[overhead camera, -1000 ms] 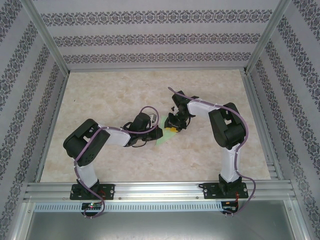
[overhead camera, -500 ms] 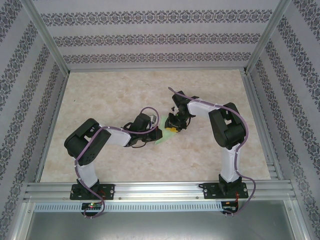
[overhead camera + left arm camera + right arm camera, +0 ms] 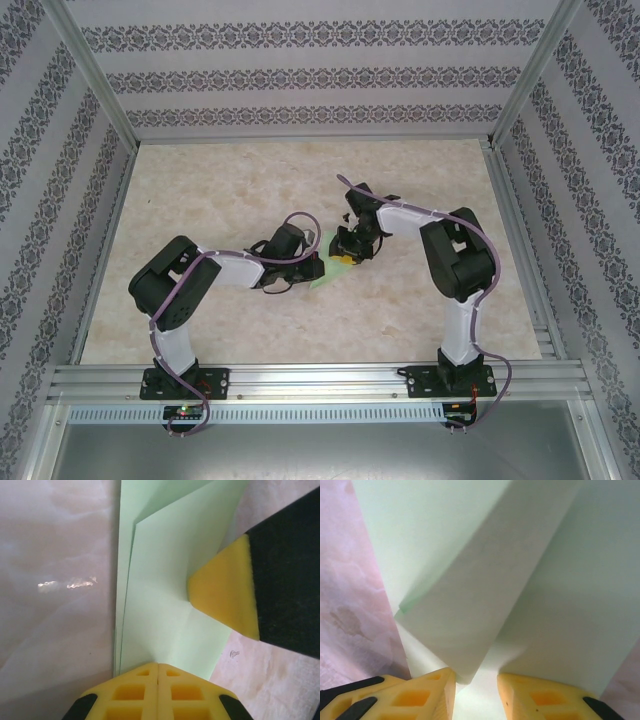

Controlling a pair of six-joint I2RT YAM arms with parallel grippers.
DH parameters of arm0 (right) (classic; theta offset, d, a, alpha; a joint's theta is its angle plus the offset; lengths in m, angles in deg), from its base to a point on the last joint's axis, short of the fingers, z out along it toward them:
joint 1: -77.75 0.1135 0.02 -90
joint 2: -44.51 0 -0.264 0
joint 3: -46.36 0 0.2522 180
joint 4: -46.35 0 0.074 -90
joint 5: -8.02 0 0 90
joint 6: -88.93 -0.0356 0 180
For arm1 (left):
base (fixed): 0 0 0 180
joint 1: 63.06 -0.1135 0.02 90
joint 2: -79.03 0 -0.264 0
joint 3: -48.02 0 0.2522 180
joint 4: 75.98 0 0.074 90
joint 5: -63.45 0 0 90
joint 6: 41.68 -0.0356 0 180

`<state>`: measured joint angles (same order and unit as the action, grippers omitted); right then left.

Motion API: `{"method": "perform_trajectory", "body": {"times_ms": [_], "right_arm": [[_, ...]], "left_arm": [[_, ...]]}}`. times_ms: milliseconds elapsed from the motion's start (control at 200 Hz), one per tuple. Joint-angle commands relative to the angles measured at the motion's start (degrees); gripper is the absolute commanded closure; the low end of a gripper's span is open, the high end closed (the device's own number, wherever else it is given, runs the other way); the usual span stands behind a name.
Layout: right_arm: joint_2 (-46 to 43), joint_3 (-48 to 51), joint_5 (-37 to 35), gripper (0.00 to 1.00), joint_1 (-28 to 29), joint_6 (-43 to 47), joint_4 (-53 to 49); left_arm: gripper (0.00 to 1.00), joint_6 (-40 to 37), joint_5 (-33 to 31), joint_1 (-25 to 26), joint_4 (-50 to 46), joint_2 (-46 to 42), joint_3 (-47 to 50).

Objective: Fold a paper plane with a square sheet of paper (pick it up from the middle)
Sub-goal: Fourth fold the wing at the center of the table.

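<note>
Left fingers [image 3: 142, 677], clenched, meet the folded green paper [image 3: 160, 605] on the tabletop [image 3: 50, 630]; right fingers [image 3: 427, 690] stand parted, straddling a raised flap [image 3: 470, 610].

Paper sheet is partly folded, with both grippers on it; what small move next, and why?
Probably close the right gripper on the raised fold of the paper sheet: that fold lies in the gap between its open fingers, while the left gripper, shut, meets the sheet's near edge.

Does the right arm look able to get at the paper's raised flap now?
Probably yes: the right gripper is open with a corner of the paper flap between its fingers; the left gripper, shut, sits at another edge.
</note>
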<state>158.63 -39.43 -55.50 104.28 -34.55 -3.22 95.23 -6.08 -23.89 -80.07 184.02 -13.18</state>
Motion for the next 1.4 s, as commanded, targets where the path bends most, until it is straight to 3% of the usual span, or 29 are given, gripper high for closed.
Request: {"method": "perform_trajectory", "body": {"times_ms": [0,220,435,604,884,1239,1399], "right_arm": [[0.6,3.9,-5.6,0.66,-0.6,-0.2,6.2],[-8.0,6.9,0.4,0.66,-1.0,1.3,12.0],[-7.2,8.7,4.2,0.86,-0.3,1.9,16.8],[-4.7,8.1,5.0,0.92,0.4,2.6,17.5],[-1.3,8.9,4.2,0.93,-0.3,4.9,17.6],[0.0,6.7,-0.1,0.93,-8.5,5.7,20.6],[-3.5,5.6,2.2,0.93,-9.0,5.5,22.4]], "left_arm": [[0.97,-2.8,-1.0,0.5,-10.0,2.1,-0.9],[0.97,-3.3,-0.8,0.7,-11.8,3.4,-2.1],[0.97,-3.2,-1.2,0.8,-12.5,3.7,-2.5],[0.98,-2.8,-1.4,0.8,-12.7,4.0,-2.8],[0.98,-2.2,-1.8,0.8,-14.3,4.3,-3.0],[1.0,-2.0,-1.2,0.9,-14.6,4.9,-2.2],[1.0,-2.5,-0.9,0.9,-14.7,5.1,-2.8]]}}
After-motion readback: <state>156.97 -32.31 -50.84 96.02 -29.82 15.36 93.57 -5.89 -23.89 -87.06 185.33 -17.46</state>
